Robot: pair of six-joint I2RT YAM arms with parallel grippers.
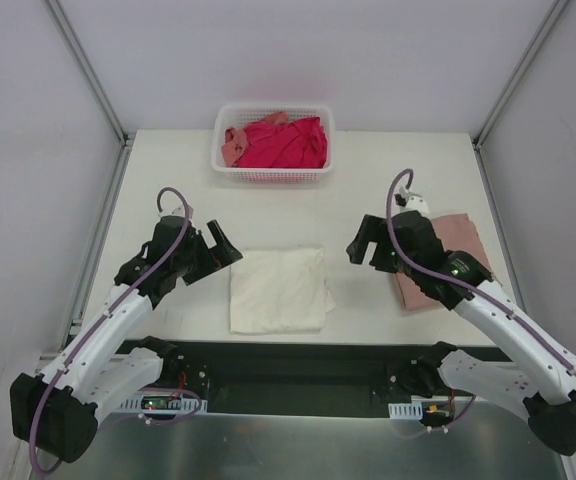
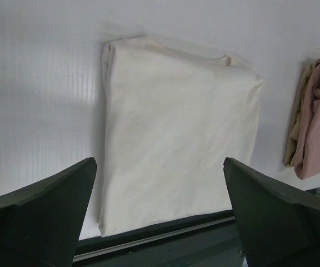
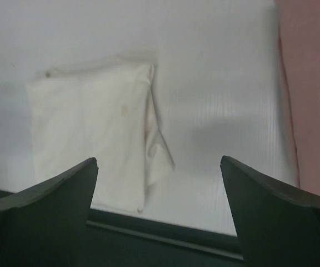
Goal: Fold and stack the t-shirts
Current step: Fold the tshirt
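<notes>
worked over a white worktop [image 1: 168, 170]. held left gripper [image 1: 218, 255] and right gripper [image 1: 363, 248] spread wide, empty, flanking the cream t-shirt [image 1: 278, 290], folded at the near edge, seemingly ready for stacking on the pink t-shirt [image 1: 460, 235] by the right edge. left magenta t-shirts [image 1: 288, 145] in the far-edge basket [image 1: 273, 176].

folded cream t-shirt [image 1: 278, 290] between left claw [image 1: 226, 245] and right claw [image 1: 360, 243], magenta t-shirt [image 1: 288, 143] in basket [image 1: 273, 175]
</notes>
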